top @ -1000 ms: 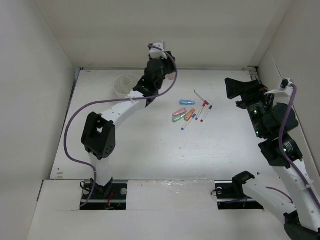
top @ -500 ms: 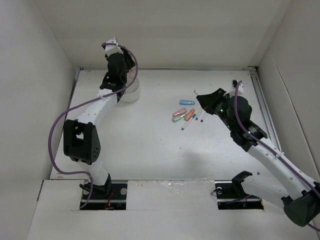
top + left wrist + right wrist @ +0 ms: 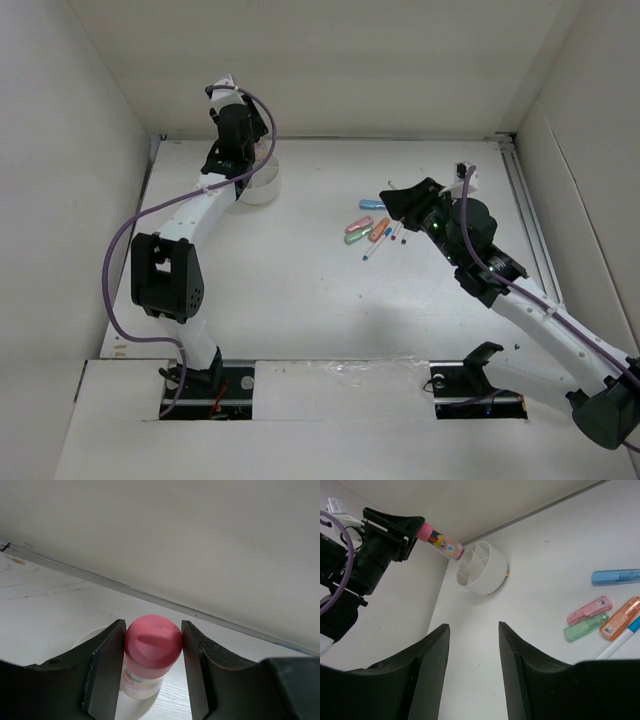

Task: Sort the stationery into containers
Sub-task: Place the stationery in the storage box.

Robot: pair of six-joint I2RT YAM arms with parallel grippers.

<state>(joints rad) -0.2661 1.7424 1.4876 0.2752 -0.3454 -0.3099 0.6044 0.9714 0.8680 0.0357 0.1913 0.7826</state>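
Left gripper (image 3: pixel 152 630): clamped on the pink-topped stubby item (image 3: pixel 445 544), gripping it by the cap directly above the bowl (image 3: pixel 487 575).
Held item: it hangs tilted, with its lower end at the bowl's rim. You cannot tell which compartment it is over.
Bowl: white and round with inner dividers. It stands at the far left of the surface (image 3: pixel 300 300), close to the back wall.
Loose stationery: it lies well to the right of the bowl. The blue piece (image 3: pixel 617 576) is farthest back, the pink piece (image 3: pixel 589 610) and green piece (image 3: pixel 586 627) lie side by side, and the orange piece (image 3: pixel 622 621) is just beyond them. The pens (image 3: pixel 385 240) are on the side of the pile away from the bowl.
Right gripper (image 3: pixel 473 627): jaws apart with nothing between them. It hovers over the pile on the side away from the bowl.
Step in hand: you are placing the stubby item into the bowl, while most of the sorting is yet to do.
Next move: line the item's lower end up inside one compartment before you release it, because a tilted drop could catch a divider or the rim. Then have the right gripper pick a single piece from the crowded pile.
Surface: white and matte.
Room: plain white walls (image 3: pixel 350 60) enclose the surface on three sides.
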